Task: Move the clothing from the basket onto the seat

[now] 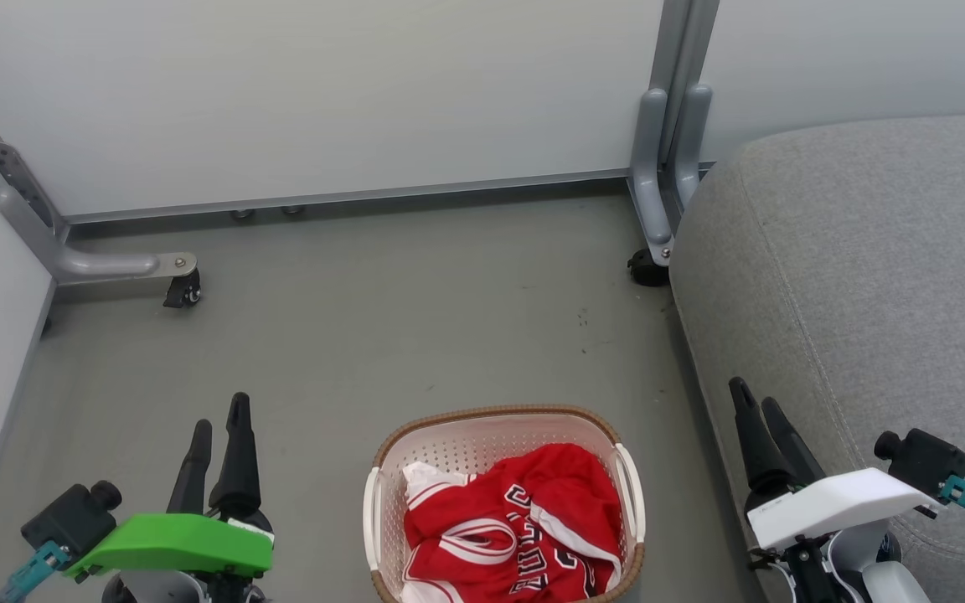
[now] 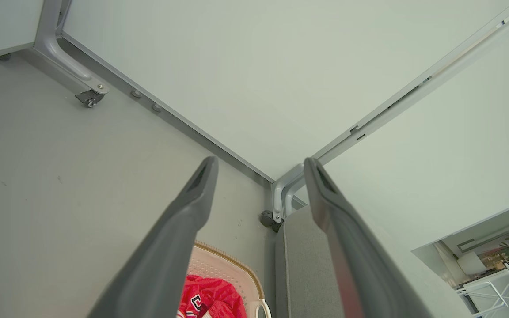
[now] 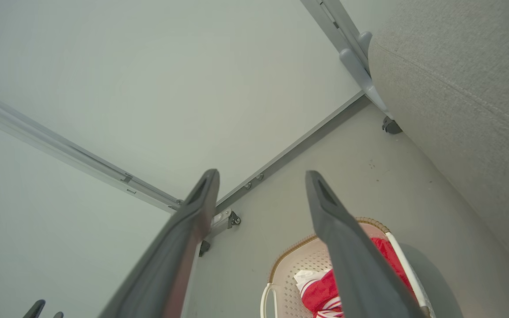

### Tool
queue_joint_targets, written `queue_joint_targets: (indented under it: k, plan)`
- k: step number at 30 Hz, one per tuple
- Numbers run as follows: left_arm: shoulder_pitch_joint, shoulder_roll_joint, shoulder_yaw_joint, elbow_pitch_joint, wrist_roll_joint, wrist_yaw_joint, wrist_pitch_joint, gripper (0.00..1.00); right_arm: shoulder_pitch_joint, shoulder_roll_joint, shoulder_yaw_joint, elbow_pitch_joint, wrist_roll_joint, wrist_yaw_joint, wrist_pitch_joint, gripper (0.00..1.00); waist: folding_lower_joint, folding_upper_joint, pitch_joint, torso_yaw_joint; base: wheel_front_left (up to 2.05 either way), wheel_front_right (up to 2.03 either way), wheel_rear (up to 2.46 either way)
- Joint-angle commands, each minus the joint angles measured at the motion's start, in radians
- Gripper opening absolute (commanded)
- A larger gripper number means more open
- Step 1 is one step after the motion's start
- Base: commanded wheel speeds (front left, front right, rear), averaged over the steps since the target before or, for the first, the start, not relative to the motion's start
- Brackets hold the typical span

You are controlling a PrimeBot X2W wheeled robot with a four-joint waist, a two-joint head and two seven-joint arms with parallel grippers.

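Note:
The red clothing point(image 1: 516, 532) with white panels and black-and-white letters lies crumpled in the cream perforated basket point(image 1: 457, 444), which stands on the floor at the bottom centre of the head view. The grey seat point(image 1: 868, 268) fills the right side. My left gripper point(image 1: 219, 423) hangs open to the left of the basket, nothing between its fingers. My right gripper point(image 1: 757, 402) is open to the right of the basket, over the seat's front edge. In the left wrist view the clothing point(image 2: 210, 300) and basket point(image 2: 228, 269) show between the open fingers; the right wrist view shows the basket point(image 3: 298, 260) and clothing point(image 3: 320, 293) too.
Pale partition panels stand behind and to the left on grey metal feet with castors point(image 1: 183, 289) point(image 1: 646, 270). Bare grey floor point(image 1: 382, 327) lies between the basket and the panels. The basket stands close to the seat's side.

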Motion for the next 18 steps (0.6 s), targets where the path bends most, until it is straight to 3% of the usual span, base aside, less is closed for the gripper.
queue_joint_targets:
  k: [1,18]
  plan:
    - [0.000,0.013,-0.008,-0.022,0.037,0.009,-0.011,1.00,-0.007,-0.007,0.007,-0.020,-0.039,0.000,-0.011,1.00,0.0000,0.0000,0.000,0.000,0.00,0.00,0.00]
    - [0.016,0.039,-0.086,-0.063,0.259,0.054,-0.064,1.00,0.009,-0.007,0.059,-0.051,-0.277,0.001,-0.065,1.00,0.0000,0.0000,-0.003,-0.003,0.00,0.00,0.00]
